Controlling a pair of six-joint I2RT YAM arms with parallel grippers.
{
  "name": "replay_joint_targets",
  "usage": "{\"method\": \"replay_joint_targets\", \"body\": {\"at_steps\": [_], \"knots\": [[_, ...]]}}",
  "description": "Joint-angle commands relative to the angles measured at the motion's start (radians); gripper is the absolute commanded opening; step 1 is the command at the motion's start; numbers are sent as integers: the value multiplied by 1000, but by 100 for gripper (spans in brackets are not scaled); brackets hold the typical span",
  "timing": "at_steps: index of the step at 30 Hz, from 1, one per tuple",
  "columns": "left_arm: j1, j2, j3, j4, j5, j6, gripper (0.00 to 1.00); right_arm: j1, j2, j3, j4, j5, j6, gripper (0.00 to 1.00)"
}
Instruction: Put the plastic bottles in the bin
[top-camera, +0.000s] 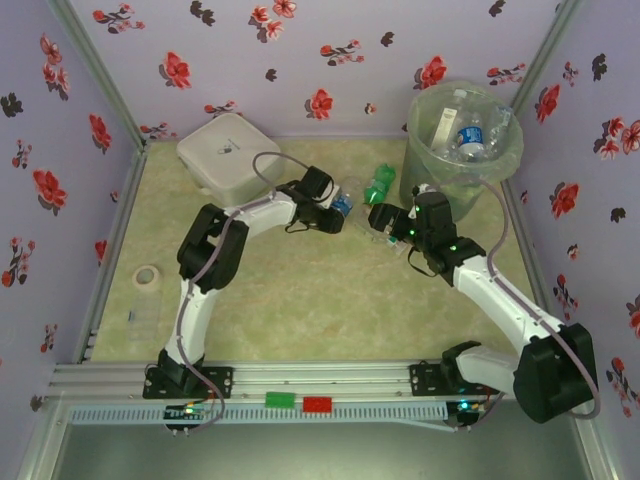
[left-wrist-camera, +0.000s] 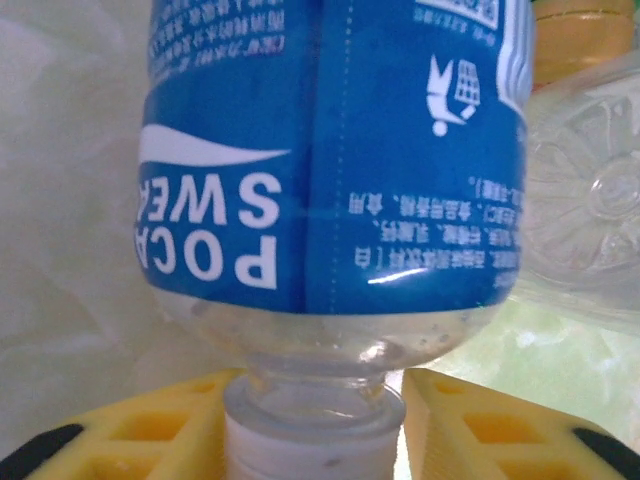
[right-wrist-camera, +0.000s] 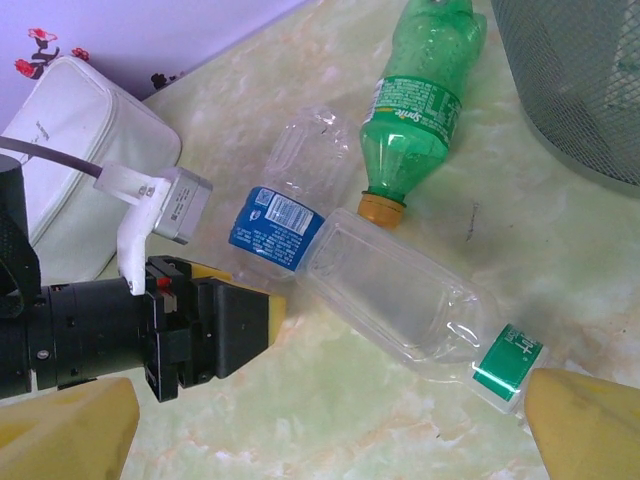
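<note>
Left gripper (left-wrist-camera: 315, 415) is closing on the neck of a blue-labelled bottle (left-wrist-camera: 330, 150), its yellow fingers (left-wrist-camera: 175, 425) on either side of the neck and white cap. In the overhead view this bottle (top-camera: 342, 205) lies toward the far middle of the table (top-camera: 300, 300). A green bottle (right-wrist-camera: 415, 95) with an orange-yellow cap lies just to its right, toward the bin. A crumpled clear bottle (right-wrist-camera: 400, 300) with a small green label lies beside them both, one end close to the green bottle's cap.

The right gripper (right-wrist-camera: 320, 445) has its jaws spread wide and grips nothing; the clear bottle's labelled end sits just beside one yellow finger (right-wrist-camera: 585, 425) (whether they touch I cannot tell).

The bin (top-camera: 430, 160) stands at the far right corner, with several bottles (top-camera: 468, 135) already inside. A white box (top-camera: 228, 155) sits at the far left, and a tape roll (top-camera: 147, 277) lies near the left wall.
</note>
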Motion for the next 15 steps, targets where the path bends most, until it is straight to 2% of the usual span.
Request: {"method": "replay_joint_targets", "body": {"at_steps": [1, 6, 10, 15], "knots": [[-1, 15, 40, -36, 12, 40, 38, 3, 8, 25, 9, 20, 14, 100], [-1, -45, -13, -3, 11, 28, 15, 3, 8, 30, 13, 19, 23, 100], [-1, -153, -129, 91, 11, -13, 10, 4, 33, 52, 38, -12, 47, 100], [-1, -361, -350, 282, 32, -109, 0, 6, 95, 96, 123, -87, 105, 100]]}}
